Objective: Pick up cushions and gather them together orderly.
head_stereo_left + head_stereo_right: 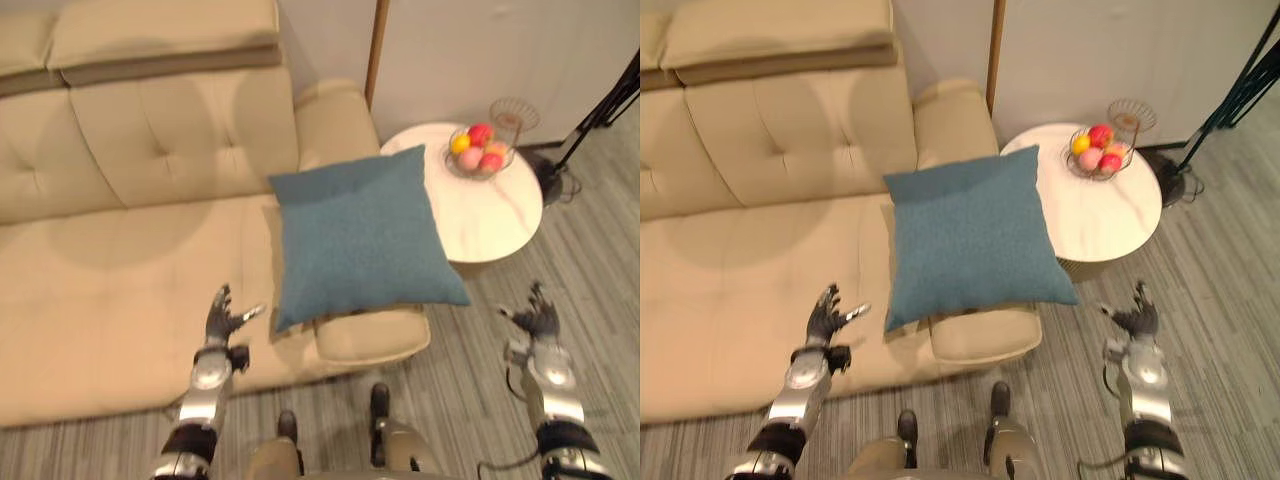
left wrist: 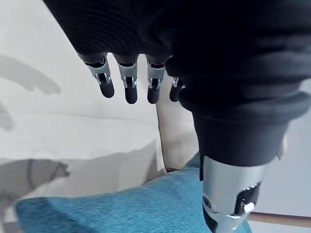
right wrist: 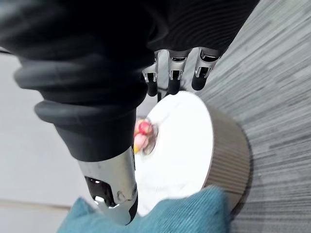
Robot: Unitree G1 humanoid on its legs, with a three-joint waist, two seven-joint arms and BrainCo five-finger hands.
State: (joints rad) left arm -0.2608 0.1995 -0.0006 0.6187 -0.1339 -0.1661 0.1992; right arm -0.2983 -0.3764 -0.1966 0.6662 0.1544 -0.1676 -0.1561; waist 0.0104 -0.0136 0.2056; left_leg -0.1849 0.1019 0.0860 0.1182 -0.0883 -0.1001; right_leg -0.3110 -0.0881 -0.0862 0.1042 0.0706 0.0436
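blue cushion (image 1: 360, 238) on sofa armrest (image 1: 368, 335); hands apart

The cushion (image 1: 360, 235) lies on the right armrest (image 1: 335, 120) of the sofa (image 1: 130, 280), with its right corners jutting toward the worktop (image 1: 490, 215). The worktop stands on the floor (image 1: 470, 380) just right of the cushion. A fruit bowl (image 1: 480, 150) sits on its far side, and a wire basket (image 1: 514, 115) is just behind the bowl. A pole (image 1: 376, 50) rises behind the cushion. The 2 hands flank the cushion's near edge: left hand (image 1: 222, 318) over the seat, right hand (image 1: 538, 315) over the floor.
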